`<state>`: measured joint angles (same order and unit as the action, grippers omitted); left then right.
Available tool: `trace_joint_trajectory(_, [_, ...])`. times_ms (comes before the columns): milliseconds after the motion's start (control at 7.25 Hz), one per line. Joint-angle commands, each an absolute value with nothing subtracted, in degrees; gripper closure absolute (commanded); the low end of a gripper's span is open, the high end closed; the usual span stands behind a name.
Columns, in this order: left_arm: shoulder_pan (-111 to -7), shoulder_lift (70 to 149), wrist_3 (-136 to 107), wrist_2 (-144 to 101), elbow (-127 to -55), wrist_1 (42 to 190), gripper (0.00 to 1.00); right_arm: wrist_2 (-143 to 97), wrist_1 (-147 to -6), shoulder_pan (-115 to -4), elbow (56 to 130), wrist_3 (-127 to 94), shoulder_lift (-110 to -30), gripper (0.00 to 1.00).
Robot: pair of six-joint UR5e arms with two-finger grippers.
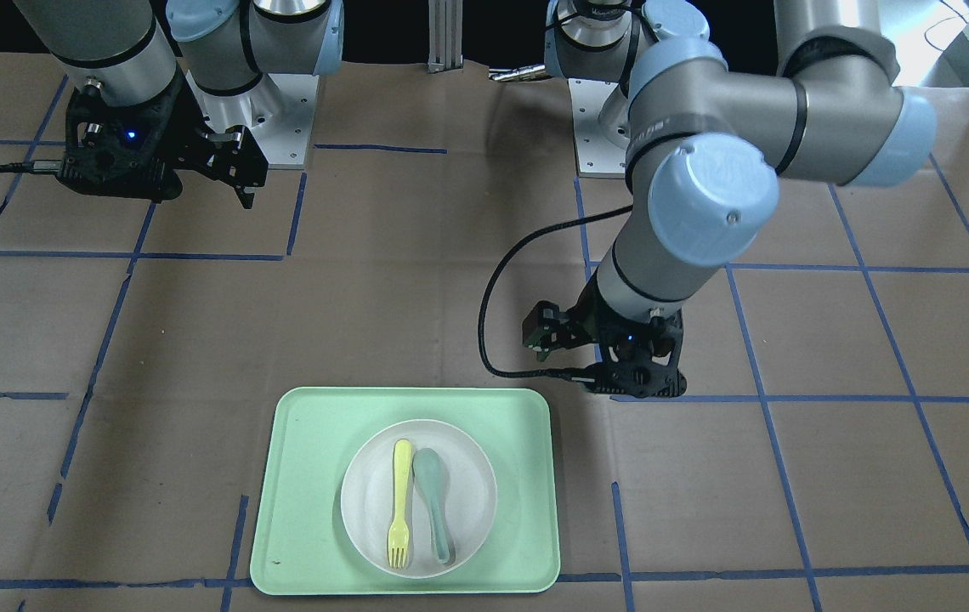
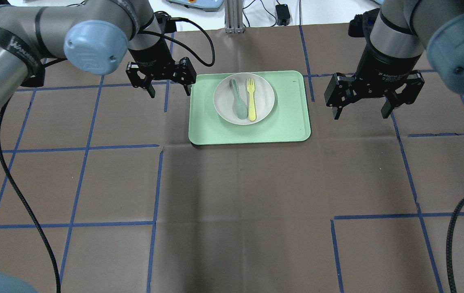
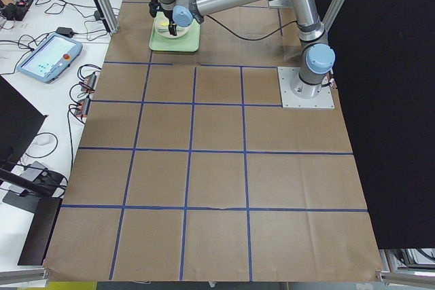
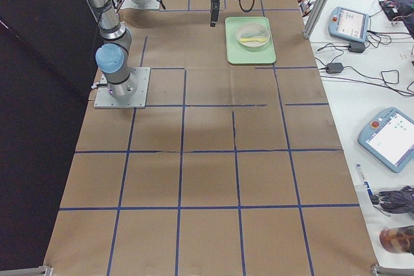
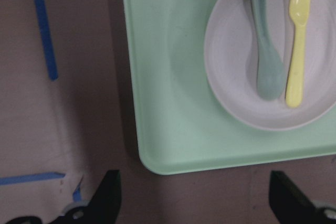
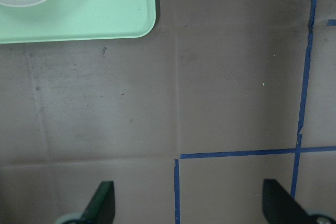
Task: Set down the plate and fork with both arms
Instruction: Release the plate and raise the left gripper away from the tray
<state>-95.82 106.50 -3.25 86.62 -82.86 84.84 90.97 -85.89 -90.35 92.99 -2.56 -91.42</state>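
Fork lies beside spoon on plate in tray.

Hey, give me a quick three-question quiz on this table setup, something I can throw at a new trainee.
1. True or false: the fork lies on the plate beside the spoon.
2. Where is the plate? A) lifted in the air by an arm, B) resting on the green tray, C) upside down on top of the fork.
3. Fill in the blank: the jaws of the left arm and of the right arm are both ____ and hold nothing.

Key: 1 true; 2 B; 3 open.
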Motion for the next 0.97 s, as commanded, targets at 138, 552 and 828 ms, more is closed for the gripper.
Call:
trace_joint_trajectory(138, [-95.89, 96.79, -4.56, 87.98, -82.01, 95.16, 0.01, 91.05, -86.04, -90.26, 92.99, -2.55, -91.32, 0.00])
trace_joint_trajectory(552, [-95.10, 93.00, -3.61, 87.71, -81.30, 95.10, 0.00, 91.05, -88.66, -90.35, 92.90, -2.02, -91.06, 0.00])
trace_joint_trajectory(828, [-94.31, 93.60, -3.25, 87.01, -82.62, 94.75, 0.00, 90.97, -89.56, -90.53, 91.50, -2.28, -90.36, 0.00])
